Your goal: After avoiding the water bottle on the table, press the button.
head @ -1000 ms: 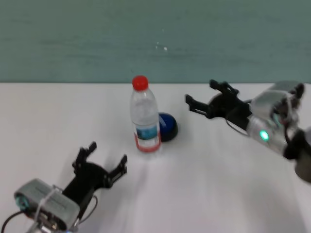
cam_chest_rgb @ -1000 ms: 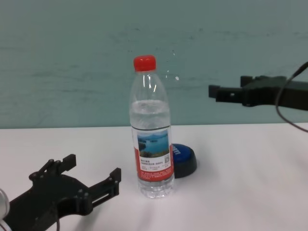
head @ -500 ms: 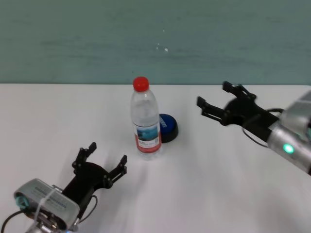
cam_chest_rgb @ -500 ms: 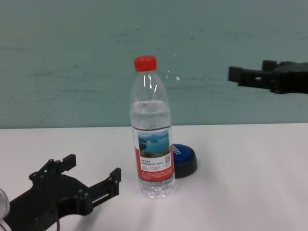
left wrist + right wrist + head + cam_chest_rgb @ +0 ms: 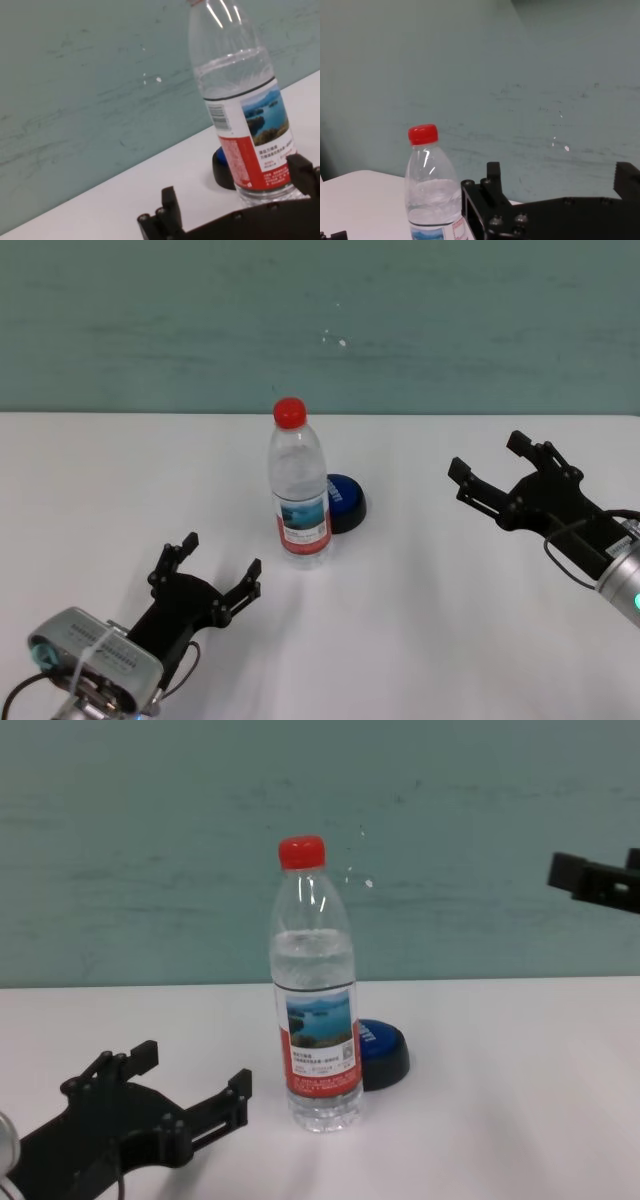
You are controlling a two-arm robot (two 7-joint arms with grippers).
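Note:
The water bottle (image 5: 298, 485) stands upright mid-table, with a red cap and a red-and-white label. The blue button (image 5: 346, 502) sits just behind and to the right of it, touching or nearly so. Both also show in the chest view, the bottle (image 5: 316, 1020) in front of the button (image 5: 383, 1054). My right gripper (image 5: 487, 455) is open and empty, raised in the air well to the right of the button. It sees the bottle (image 5: 430, 185) from the right wrist view. My left gripper (image 5: 220, 558) is open and empty, low on the table in front-left of the bottle.
The white table (image 5: 450, 620) runs wide on all sides, bare between the button and my right gripper. A teal wall (image 5: 320, 320) stands behind its far edge. In the left wrist view the bottle (image 5: 240, 100) stands close beyond my fingers (image 5: 169, 207).
My right gripper has moved to the right and nearer to me, away from the bottle and button. The left arm, bottle and button have not moved.

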